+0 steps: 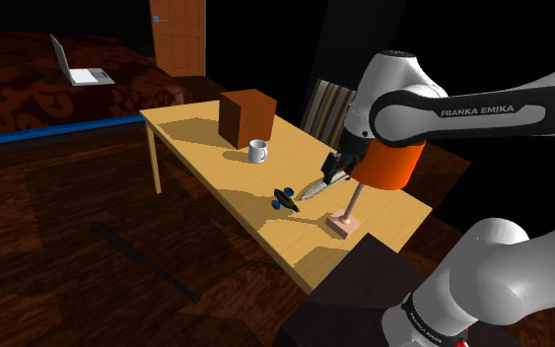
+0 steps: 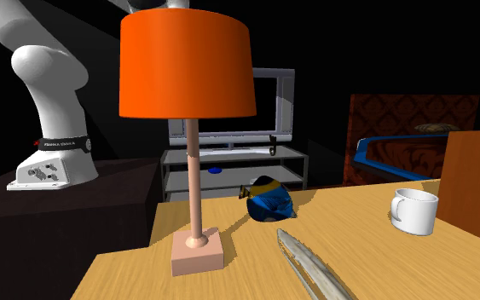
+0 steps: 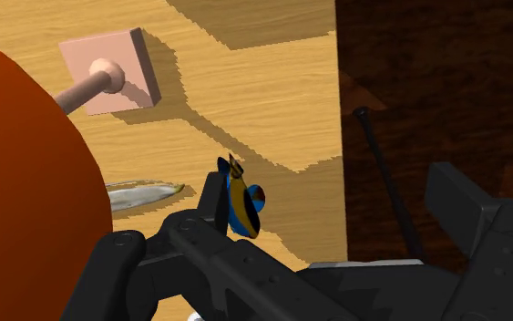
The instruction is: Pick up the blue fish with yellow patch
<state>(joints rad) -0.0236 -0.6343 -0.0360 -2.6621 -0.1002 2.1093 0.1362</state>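
gripper: black two-finger gripper (image 1: 332, 170) hangs over the table, beside the lamp shade, above the silvery blade; not touching anything.
jaws: fingers stand well apart in the wrist view, nothing clasped between them.
fish: blue fish (image 1: 285, 200) with a yellow patch and a bit of orange, lying on the table close to its long edge on the shoulder view's left; free, not held.
fish vs gripper: in the wrist view the fish (image 3: 242, 205) shows just beside one finger (image 3: 213, 196), inside the gap, but it sits down on the table below.
fish neighbours: blade tip just beside it; mug and lamp base near, on either side; in the second exterior view the fish (image 2: 269, 199) lies between lamp stem and mug, further back.
table: light wood table (image 1: 216, 163), dark wood floor around.
lamp: lamp (image 2: 187, 64) with orange shade, pink stem, square pink base, upright on the table.
blade: long silvery blade (image 2: 315, 266), flat on the table.
mug: white mug (image 1: 256, 151), upright, next to the brown box.
box: brown box (image 1: 246, 117), on the table past the mug.
floor: dark bat (image 1: 147, 261) lying on it beside the table.
background: open laptop (image 1: 80, 65), wooden door (image 1: 178, 34).
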